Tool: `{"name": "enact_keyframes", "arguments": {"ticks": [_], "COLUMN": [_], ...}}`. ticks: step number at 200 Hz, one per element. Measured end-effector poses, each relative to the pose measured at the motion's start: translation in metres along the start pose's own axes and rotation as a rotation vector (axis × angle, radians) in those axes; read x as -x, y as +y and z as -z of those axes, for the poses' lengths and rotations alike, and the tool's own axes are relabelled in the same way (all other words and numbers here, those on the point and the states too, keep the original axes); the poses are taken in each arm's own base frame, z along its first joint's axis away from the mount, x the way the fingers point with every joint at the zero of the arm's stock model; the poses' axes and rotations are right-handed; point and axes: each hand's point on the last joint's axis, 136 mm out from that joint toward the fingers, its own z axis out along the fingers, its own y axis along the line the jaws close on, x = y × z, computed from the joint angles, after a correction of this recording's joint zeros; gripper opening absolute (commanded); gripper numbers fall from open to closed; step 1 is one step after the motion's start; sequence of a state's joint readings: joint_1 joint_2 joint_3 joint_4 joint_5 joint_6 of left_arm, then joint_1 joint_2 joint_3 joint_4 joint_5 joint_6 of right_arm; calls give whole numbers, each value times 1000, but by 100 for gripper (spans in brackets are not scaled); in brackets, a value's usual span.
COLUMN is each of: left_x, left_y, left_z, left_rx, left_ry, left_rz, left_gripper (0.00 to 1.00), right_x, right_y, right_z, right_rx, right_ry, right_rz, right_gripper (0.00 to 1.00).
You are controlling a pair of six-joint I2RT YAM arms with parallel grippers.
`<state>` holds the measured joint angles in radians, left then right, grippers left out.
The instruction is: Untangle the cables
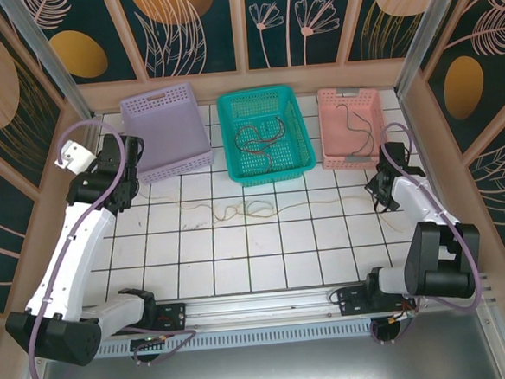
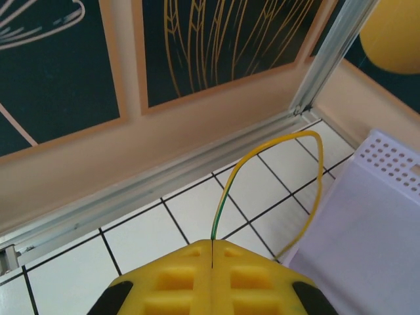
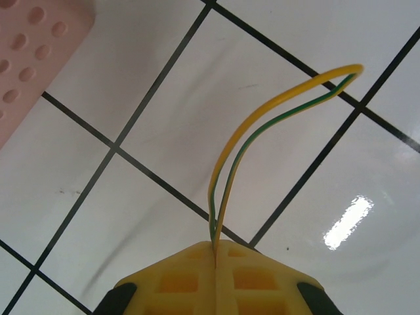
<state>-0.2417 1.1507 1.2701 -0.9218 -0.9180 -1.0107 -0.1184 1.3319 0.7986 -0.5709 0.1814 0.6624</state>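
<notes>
White tiled tabletop [image 1: 325, 236], with three baskets along its far edge: lilac basket [image 1: 166, 135] toward the far left corner, teal basket [image 1: 225, 131] in the middle, pink basket [image 1: 326, 128] toward the far right.

Our left end effector [image 2: 213, 252] is clenched on the tip of a yellow-green cable [image 2: 319, 177], just beside the lilac basket. The right end effector [image 3: 215, 252] is clamped on a yellow-green end too, by the pink basket's near corner. Between them a thin pale line crosses the middle of the tabletop, with a loose tangle [image 1: 256, 208] about halfway. More dark cables [image 1: 262, 137] sit in the teal basket, and one lies in the pink one.

Here's what worries us:
- **Cinching:** if both arms just pull apart, those middle loops probably tighten into a real knot instead of opening.
- **Slipping:** both grips sit right at the wire's end, so a thin, slick cable could pop out under tension.
- **Snagging:** the left loop arcs down against the lilac basket, so it could catch the edge and drag the basket along.
- **Wrong pair:** we can't tell for sure that both ends belong to the same cable, so we may be tugging two.
</notes>
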Motion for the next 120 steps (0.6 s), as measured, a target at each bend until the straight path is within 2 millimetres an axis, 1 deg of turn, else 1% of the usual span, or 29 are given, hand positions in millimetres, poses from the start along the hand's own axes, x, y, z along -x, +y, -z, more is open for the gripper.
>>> {"name": "enact_keyframes", "arguments": {"ticks": [27,75,88,100,111,120], "left_x": [13,44,55,63,71,79], "left_y": [-9,-34,-49,-68,-87,-104], "left_z": [6,22,30,40,55,71], "left_rx": [-35,-138,-220,-334,-466,-599], "left_ry": [-9,-37,-42,-39,-34,-35], "left_rz": [3,21,33,48,67,95], "left_gripper": [0,0,0,0,0,0], "right_x": [2,0,-2,-5,-13,-21], "right_y": [1,2,7,17,33,48], "right_z": [-3,-6,-5,-4,1,6], "right_rx": [13,24,45,74,109,139], "right_ry": [5,5,9,8,11,11], "right_rz": [-15,-15,-3,32,92,146], "right_gripper": [0,0,0,0,0,0]}}
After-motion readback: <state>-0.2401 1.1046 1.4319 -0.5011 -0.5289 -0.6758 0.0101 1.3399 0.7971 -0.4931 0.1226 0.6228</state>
